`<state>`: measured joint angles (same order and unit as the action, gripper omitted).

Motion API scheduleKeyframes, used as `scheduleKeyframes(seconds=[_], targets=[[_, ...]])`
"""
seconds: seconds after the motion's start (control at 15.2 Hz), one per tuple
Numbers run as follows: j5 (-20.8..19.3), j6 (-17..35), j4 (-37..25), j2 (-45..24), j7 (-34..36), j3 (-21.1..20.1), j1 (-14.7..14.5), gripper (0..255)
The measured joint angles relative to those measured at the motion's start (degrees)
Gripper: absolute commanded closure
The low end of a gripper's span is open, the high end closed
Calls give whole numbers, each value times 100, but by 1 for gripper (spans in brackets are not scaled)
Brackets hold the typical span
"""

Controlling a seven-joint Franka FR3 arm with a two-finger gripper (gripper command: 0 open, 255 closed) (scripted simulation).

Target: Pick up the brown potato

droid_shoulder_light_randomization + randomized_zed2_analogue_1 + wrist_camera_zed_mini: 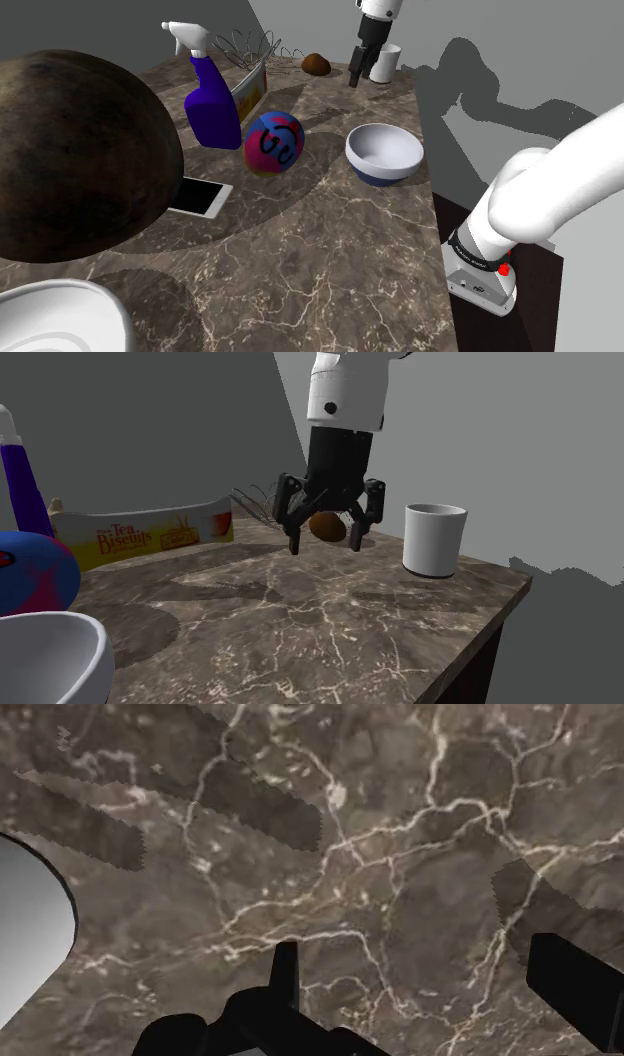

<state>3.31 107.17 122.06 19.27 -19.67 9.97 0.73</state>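
The gripper [326, 547] hangs empty, fingers spread wide, above bare veined countertop [400, 854], so closing here would likely catch nothing. In the shoulder view the brown potato [317, 65] lies near at its nine o'clock and a white cup [385, 62] just beside at three o'clock; a careless swing could tip the cup or roll the potato.

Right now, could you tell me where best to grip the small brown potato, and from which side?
Probably across the middle of the rounded brown potato, coming from above: it lies low on the marbled brown tabletop, its top uncovered.
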Motion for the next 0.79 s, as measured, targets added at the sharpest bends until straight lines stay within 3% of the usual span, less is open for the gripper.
scheduleKeyframes(seconds=[0.33, 0.79], targets=[[313, 350, -920, -1023, -665, 262, -36, 0], [938, 438, -2508, -2417, -1514, 444, 51, 0]])
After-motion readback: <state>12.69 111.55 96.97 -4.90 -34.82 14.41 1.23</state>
